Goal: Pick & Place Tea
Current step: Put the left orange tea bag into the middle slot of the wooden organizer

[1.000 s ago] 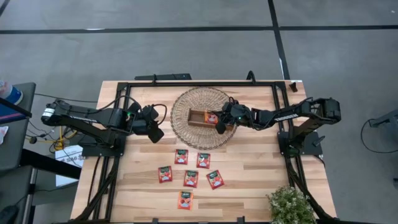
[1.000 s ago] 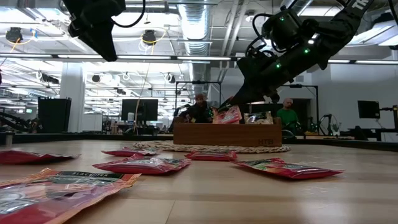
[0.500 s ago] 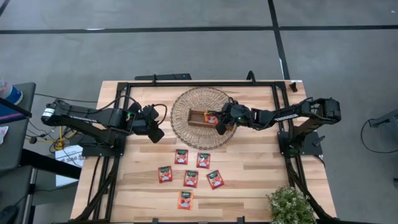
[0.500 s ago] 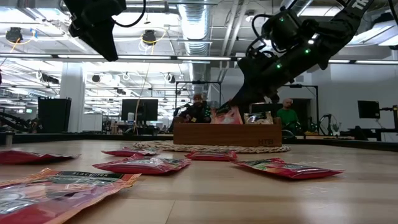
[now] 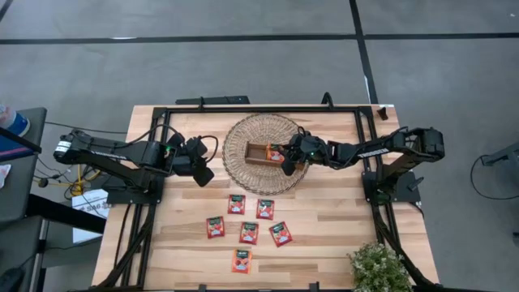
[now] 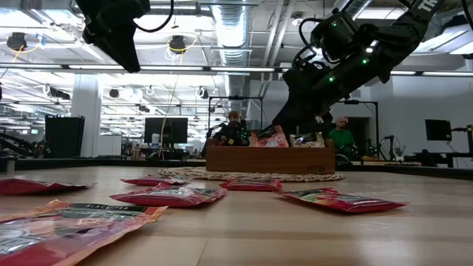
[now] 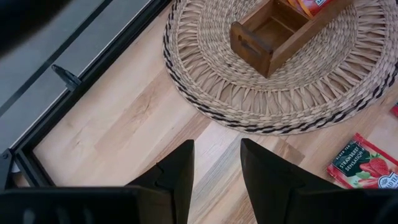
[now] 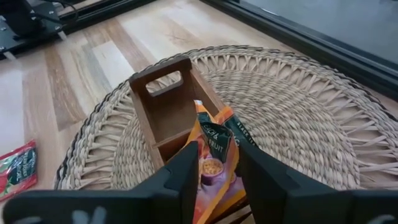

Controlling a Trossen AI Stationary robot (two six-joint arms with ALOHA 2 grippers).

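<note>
An orange tea sachet [image 8: 213,149] stands on edge in the brown wooden tray [image 8: 163,109], which sits on a round woven mat [image 5: 243,172] at the table's far middle. My right gripper [image 8: 214,171] hovers over the tray, open, one finger on each side of that sachet. Several red tea sachets [image 5: 249,233] lie flat on the bare wood nearer the front edge. My left gripper [image 5: 203,172] waits open above the table, left of the mat, with nothing between its fingers [image 7: 180,174]. My right gripper comes slanting down from the table's right, its fingers [image 8: 186,171] apart on either side of the sachet's upper edge [image 8: 208,127]. The sachet's lower part rests in the tray. Whether the fingers touch its sides, I cannot tell.
A black metal frame [image 5: 259,108] runs along the table's far and side edges. A small potted plant [image 5: 377,266] stands at the front right corner. People sit in the room beyond the table [image 6: 236,129]. Bare wood lies between the mat and the loose sachets.
The orange sachet has sunk a little from its raised, tilted pose and now sits lower in the tray. Both arms have kept still.
</note>
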